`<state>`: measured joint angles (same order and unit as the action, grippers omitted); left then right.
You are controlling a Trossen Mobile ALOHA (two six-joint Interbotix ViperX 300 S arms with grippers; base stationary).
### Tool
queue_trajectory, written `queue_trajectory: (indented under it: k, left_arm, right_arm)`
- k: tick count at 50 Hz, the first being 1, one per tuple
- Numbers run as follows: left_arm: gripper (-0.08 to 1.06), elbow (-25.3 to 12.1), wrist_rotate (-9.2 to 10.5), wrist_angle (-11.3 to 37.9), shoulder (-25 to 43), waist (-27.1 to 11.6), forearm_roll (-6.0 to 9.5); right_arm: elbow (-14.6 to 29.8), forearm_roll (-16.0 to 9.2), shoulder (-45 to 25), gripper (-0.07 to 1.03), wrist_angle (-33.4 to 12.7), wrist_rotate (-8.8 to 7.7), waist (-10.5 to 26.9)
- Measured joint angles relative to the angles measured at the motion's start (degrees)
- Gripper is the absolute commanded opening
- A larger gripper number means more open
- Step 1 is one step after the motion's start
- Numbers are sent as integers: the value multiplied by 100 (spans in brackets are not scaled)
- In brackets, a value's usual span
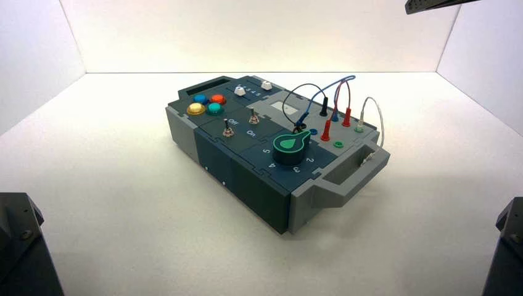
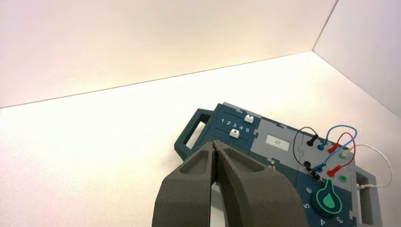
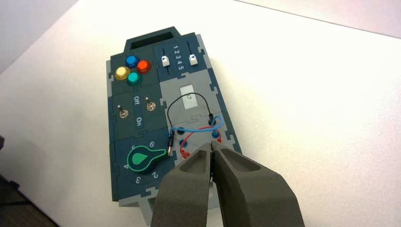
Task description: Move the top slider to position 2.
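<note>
The box (image 1: 247,179) stands turned on the white table. Two white slider knobs sit at its far end, either side of a printed row 1 2 3 4 5. The top slider (image 2: 248,118) (image 3: 193,59) (image 1: 266,85) is the one nearer the box's outer edge. The digit 2 (image 2: 228,123) (image 3: 176,52) is second in the row. Where the knob stands along the row does not read plainly. My left gripper (image 2: 215,144) is shut on nothing, held back from the box. My right gripper (image 3: 211,150) is shut and empty, above the wire end.
The other slider (image 3: 165,60) lies nearer the coloured push buttons (image 3: 132,68). Two toggle switches (image 3: 150,105), a green dial (image 3: 142,159) and looped wires (image 1: 330,98) fill the rest of the box. White walls enclose the table. Dark arm bases (image 1: 18,246) (image 1: 509,246) flank the front.
</note>
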<state>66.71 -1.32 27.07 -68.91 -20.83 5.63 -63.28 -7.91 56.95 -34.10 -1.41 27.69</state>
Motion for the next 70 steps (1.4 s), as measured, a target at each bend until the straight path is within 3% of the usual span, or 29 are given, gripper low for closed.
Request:
queue_trajectory:
  k: [17,20,26,31,37,43,61,70]
  left_arm:
    - [-3,0,0,35,0,0,9]
    - [-3,-18,0,62,18,0,9]
    - [-3,-149,0,88,211,9,9]
    - [-3,-378,-26,149,703,0,9]
    - [-3,-782,-149,281,1679,9,0]
    - [-3,-1178,-290,404,2742,9,-18]
    - [-3,-2241,-413,492,5203,167,-132]
    - [-3,-2725,-633,510,6152,176,-141]
  right_arm:
    - [0,-79,0,-2,-53,9,0]
    - [26,-185,0,-2,-141,0,9]
    - [176,-554,0,-2,-369,9,9]
    - [334,-1037,0,-2,-686,0,18]
    - [369,-1767,-9,-2,-1107,0,18]
    - [246,-2259,9,-2,-1345,-9,62]
    - [-457,-3217,97,-2,-1336,-9,914]
    - [-686,-3384,281,-2,-1248,26,949]
